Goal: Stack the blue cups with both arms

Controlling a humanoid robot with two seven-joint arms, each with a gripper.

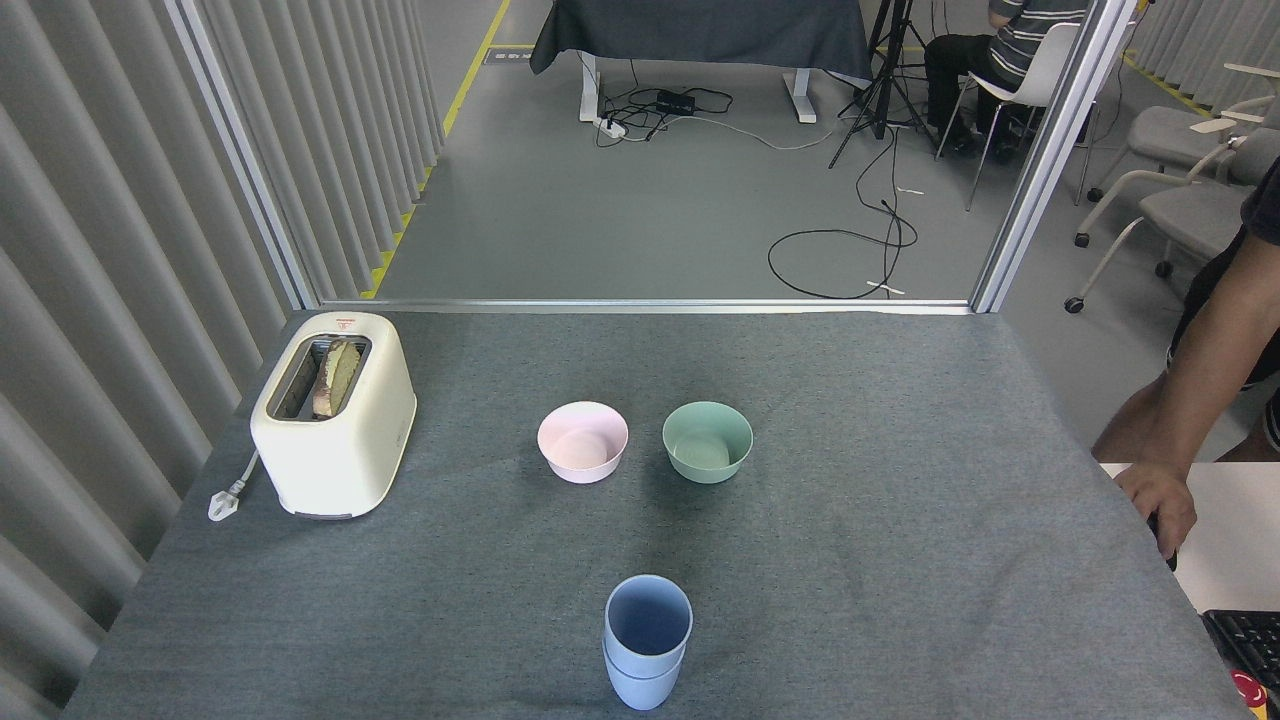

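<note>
Nearest to the robot, close to the near edge of the grey cloth-covered table (pixel 900 420) and a little left of its middle, stand the two pale periwinkle-blue matte plastic cups (pixel 646 640), one sitting inside the other: the upper cup is upright with its open mouth up, and only the rounded lower part of the outer cup shows under it. Neither of the robot's grippers appears anywhere in the head view, so it is not possible to tell if the claws are apart or together; nothing touches the stacked cups. At the near right corner, beyond the table edge, a black keyboard (pixel 1245 640) lies on a white desk (pixel 1225 520), and a person's hand (pixel 1160 500) rests on a dark object at the edge of that desk, with the bare forearm going up to the right edge of the view. Farther on the table, near its middle, a pale pink round plastic bowl (pixel 583 442) stands on the left and a mint-green round plastic bowl (pixel 707 441) just beside it on the right; they are close but do not touch. On the far left side of the table stands a cream-white toaster (pixel 335 425) with a slice of bread (pixel 337 378) upright in its slot, and its white plug (pixel 222 500) lies on the cloth at its near left. Behind the table the grey floor holds black cables (pixel 840 250), and a seated person (pixel 1000 50) is at the far right.
</note>
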